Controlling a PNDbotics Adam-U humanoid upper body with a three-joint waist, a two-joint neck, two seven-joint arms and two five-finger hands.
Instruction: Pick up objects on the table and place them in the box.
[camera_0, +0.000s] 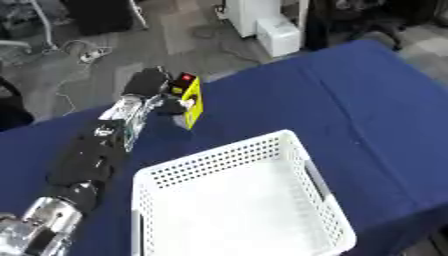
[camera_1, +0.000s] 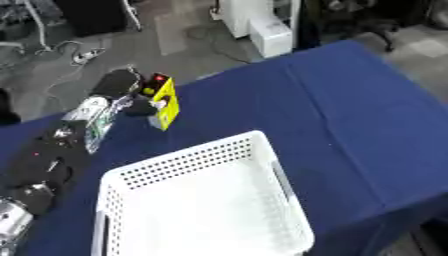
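Reached in from the lower left of the frame and stretched up toward the upper left: the left arm, black and silver. At its end, the left hand (camera_0: 150, 82), with fingers curled round a yellow box (camera_0: 191, 100). Box held upright, thick and chunky, with a red patch near its top and a dark patch lower down. Hard to tell whether its bottom edge touched the blue table (camera_0: 367, 100) or hung just above it. Sat in the lower middle of the frame, near the held box but apart from it: a white basket (camera_0: 289, 150) with small holes in its walls, nothing seen inside. Beyond the table's far edge, at the top of the frame, a grey floor with cables and a white unit (camera_0: 278, 36).
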